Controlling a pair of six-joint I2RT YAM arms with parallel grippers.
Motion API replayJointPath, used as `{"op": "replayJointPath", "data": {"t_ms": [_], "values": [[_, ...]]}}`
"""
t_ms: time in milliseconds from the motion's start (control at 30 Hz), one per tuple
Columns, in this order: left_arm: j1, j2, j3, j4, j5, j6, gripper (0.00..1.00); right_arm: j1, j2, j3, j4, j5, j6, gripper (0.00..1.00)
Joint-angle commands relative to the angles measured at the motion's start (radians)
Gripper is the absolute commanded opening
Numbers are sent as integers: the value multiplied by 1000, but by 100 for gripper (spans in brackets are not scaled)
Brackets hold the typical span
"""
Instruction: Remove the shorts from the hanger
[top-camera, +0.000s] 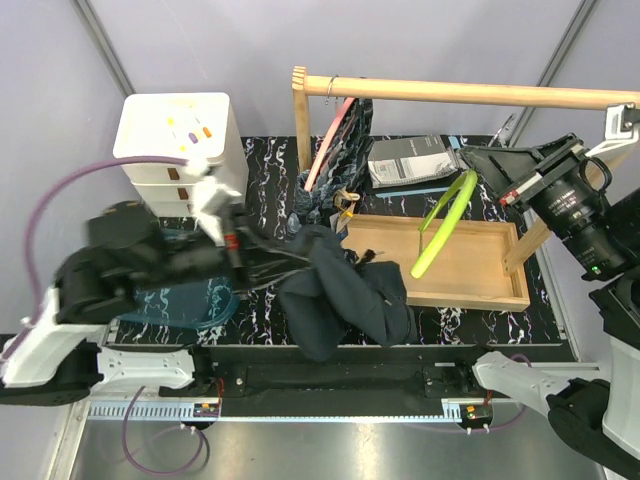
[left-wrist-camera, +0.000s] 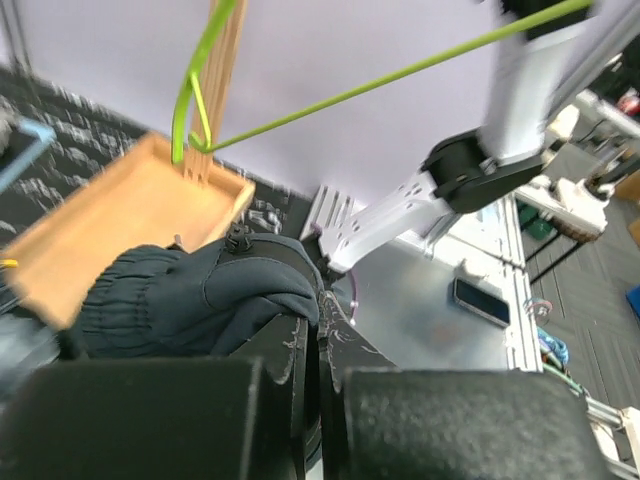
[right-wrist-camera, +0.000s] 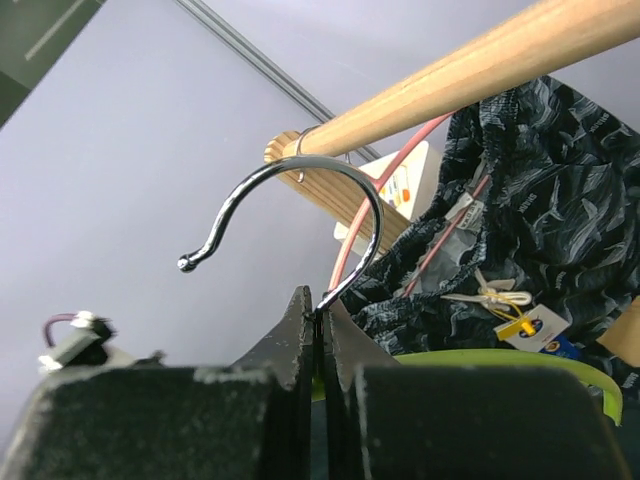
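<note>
Left wrist — navy shorts (left-wrist-camera: 190, 290) pinched in claw (left-wrist-camera: 320, 325).

Left hand (left-wrist-camera: 320, 325) clamped on navy shorts (left-wrist-camera: 200, 295); green hanger (left-wrist-camera: 178, 135) above tray (left-wrist-camera: 110, 215).

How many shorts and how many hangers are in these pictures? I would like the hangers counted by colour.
navy shorts: 1
patterned shorts: 1
green hanger: 1
pink hanger: 1
Total: 4
</note>
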Motion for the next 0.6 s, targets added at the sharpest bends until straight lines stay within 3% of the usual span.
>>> {"op": "replayJointPath", "data": {"t_ms": [0,233,400,567], "values": [[1,-119,135,-45,-83,43,0,-4,81,32,-9,-14,-64,0],[2,-144,249,-212,-332,80,0,-4,127,43,-6,-45,-77,0],[1,-84,272,-313,-704,73,0,-4,126,31,-8,-42,-81,0],[1,-78,220,-231,-997,97,0,-4,108,11,-15,-26,-80,0]]}}
